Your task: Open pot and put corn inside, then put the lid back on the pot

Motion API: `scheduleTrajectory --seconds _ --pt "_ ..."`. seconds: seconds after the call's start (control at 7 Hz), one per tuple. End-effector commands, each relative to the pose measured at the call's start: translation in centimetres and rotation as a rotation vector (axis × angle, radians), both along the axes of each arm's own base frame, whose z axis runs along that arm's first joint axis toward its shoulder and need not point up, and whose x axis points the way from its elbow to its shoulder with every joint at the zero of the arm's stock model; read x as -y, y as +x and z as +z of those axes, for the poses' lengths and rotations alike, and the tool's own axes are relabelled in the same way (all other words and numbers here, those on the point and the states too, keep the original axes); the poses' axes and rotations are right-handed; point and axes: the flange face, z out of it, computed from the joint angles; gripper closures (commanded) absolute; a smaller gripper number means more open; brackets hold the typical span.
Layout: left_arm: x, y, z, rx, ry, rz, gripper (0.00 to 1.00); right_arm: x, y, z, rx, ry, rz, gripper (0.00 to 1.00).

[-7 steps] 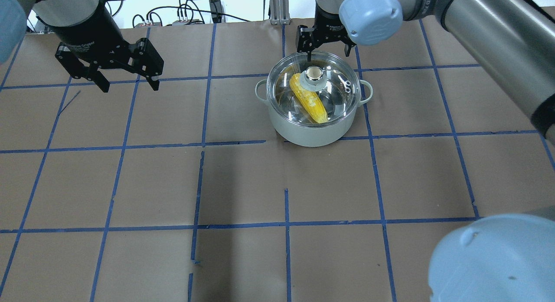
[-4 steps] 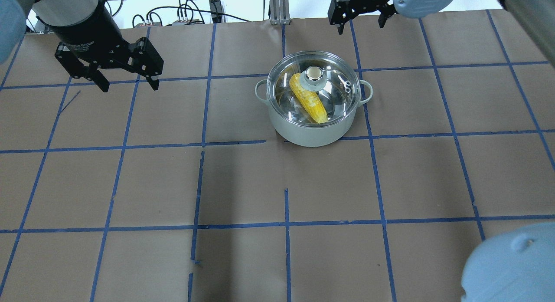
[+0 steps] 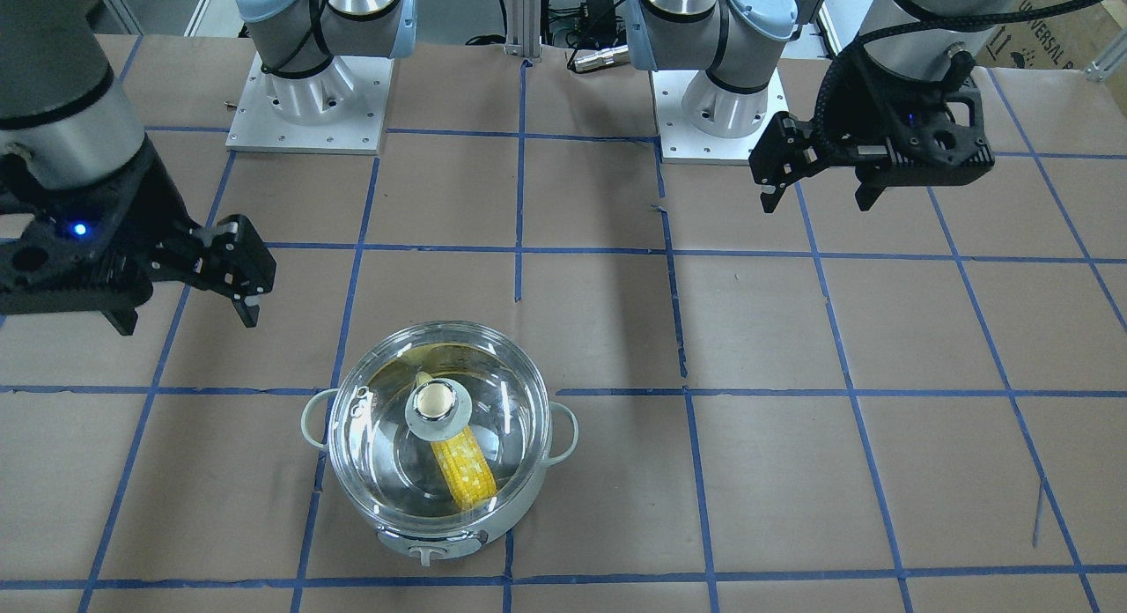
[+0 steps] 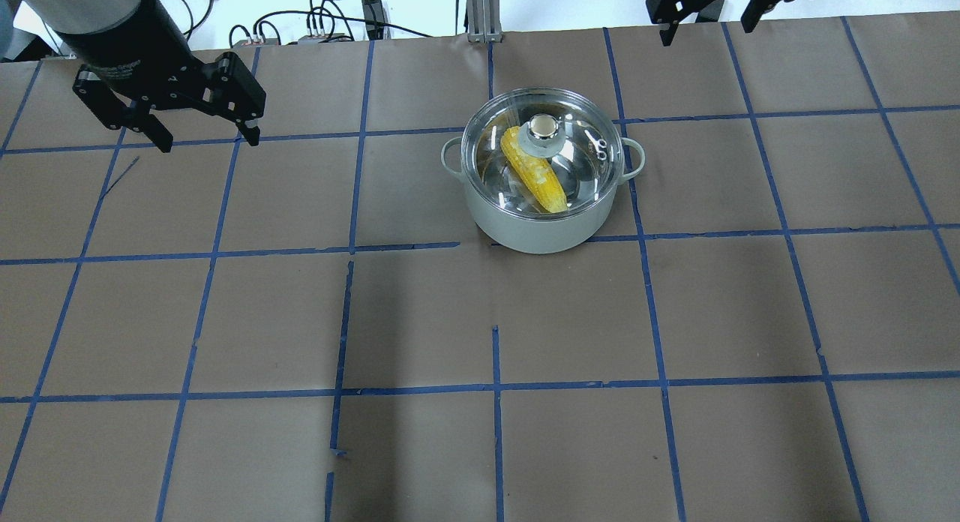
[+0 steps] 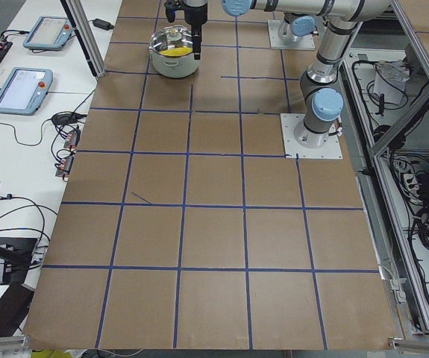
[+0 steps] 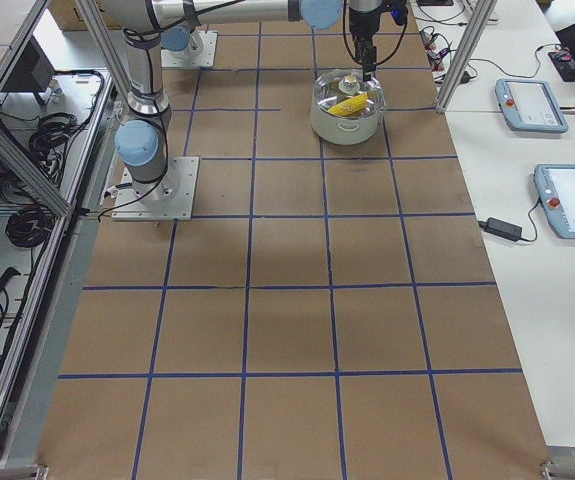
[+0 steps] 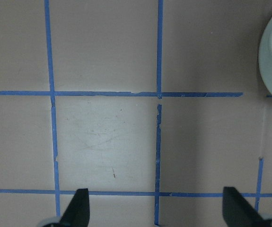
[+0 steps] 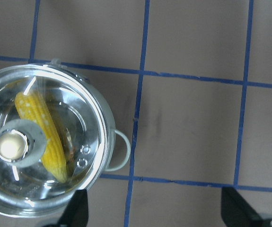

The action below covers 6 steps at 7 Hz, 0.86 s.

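A clear domed glass lid [image 4: 543,130] covers the yellow corn cob [image 4: 534,173] in the round pale grey pot [image 4: 536,233]; the left gripper [image 4: 208,139] and right gripper [image 3: 187,318], wide open, empty and well apart from it, should back off without brushing it.

The pale grey pot [image 4: 536,222] sat upright on the bench with its clear glass lid [image 4: 581,169] closed on top, and the yellow corn [image 4: 534,173] lay slantwise inside.

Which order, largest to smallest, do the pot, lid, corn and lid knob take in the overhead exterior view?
1. pot, with its handles only slightly wider than the lid
2. lid
3. corn
4. lid knob
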Motion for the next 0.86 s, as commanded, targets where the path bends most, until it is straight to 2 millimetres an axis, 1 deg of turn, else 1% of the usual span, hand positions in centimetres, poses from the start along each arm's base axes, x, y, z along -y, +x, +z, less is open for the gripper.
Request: scheduleTrajectory --seconds 0.0,0.14,0.29,0.43,0.57,0.71 --pt "-0.1 0.3 -0.4 0.006 0.012 -0.002 0.0 -2.0 -0.1 1.1 -0.001 0.048 0.002 0.01" --pt "0.4 0.1 -0.7 0.006 0.025 -0.006 0.0 -3.4 -0.1 1.7 -0.001 0.098 0.004 0.01" --pt "0.7 0.1 -1.0 -0.001 0.034 -0.004 0.0 -3.9 -0.3 3.0 -0.008 0.1 0.0 0.01" --pt "0.7 0.0 -0.9 -0.001 0.034 -0.005 0.0 -4.5 0.1 3.7 -0.012 0.082 0.009 0.01" --pt "0.7 0.0 -0.9 -0.001 0.034 -0.004 0.0 -4.9 0.2 3.5 -0.007 0.083 0.009 0.02" --pt "0.6 -0.1 -0.9 -0.001 0.034 -0.005 0.0 -4.0 0.3 3.2 -0.001 0.035 0.019 0.03"
